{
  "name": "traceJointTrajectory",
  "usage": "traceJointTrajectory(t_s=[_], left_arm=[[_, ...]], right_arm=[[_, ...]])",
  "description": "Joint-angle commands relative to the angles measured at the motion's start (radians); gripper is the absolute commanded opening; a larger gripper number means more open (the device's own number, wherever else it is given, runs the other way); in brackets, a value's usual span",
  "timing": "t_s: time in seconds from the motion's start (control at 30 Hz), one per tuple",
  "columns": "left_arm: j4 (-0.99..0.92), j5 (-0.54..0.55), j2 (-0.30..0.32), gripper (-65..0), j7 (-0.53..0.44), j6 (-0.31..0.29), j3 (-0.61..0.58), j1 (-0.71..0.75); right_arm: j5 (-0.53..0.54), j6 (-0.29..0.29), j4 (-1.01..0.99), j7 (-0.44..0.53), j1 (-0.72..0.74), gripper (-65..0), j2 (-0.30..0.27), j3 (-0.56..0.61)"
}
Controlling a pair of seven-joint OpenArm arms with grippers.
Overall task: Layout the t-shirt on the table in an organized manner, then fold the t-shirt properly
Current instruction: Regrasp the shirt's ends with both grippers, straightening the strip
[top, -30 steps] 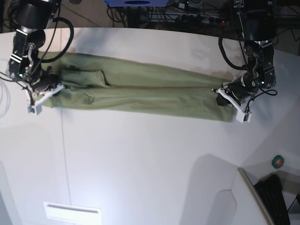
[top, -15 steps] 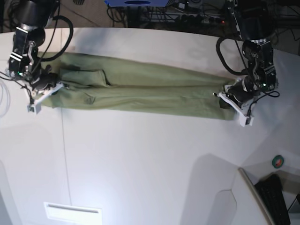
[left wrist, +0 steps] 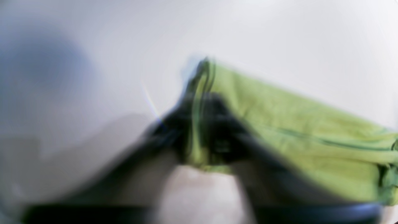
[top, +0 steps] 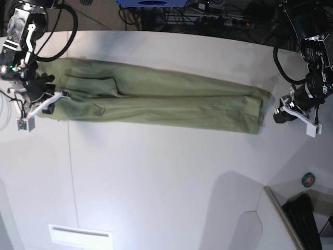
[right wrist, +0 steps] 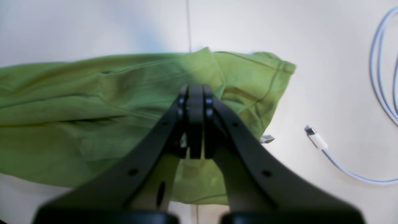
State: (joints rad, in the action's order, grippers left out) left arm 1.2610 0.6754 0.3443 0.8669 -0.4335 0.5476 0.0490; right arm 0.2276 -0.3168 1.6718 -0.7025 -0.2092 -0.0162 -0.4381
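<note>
An olive-green t-shirt (top: 156, 101) lies as a long narrow band across the upper half of the white table (top: 156, 182), its sides already folded inward. At far left the right gripper (right wrist: 196, 121) hovers shut above the shirt's end; at far right the left gripper (top: 296, 112) sits just off the other end, its jaws too blurred to read. Crosswise folds appear to remain.
</note>
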Motion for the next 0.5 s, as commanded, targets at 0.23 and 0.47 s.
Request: traceJointTrajectory(t_s=[0.23, 0.47], left_arm=[[-0.126, 0.025, 0.02, -28.1, -0.019, -0.147, 0.006, -0.038], [-0.125, 0.025, 0.02, -28.0, -0.019, -0.155, 0.006, -0.044]], right_arm=[[0.008, -0.002, 0.02, 0.024, 0.003, -65.0, -0.011, -0.001], [0.008, -0.002, 0.018, 0.024, -0.006, -65.0, -0.011, -0.001]])
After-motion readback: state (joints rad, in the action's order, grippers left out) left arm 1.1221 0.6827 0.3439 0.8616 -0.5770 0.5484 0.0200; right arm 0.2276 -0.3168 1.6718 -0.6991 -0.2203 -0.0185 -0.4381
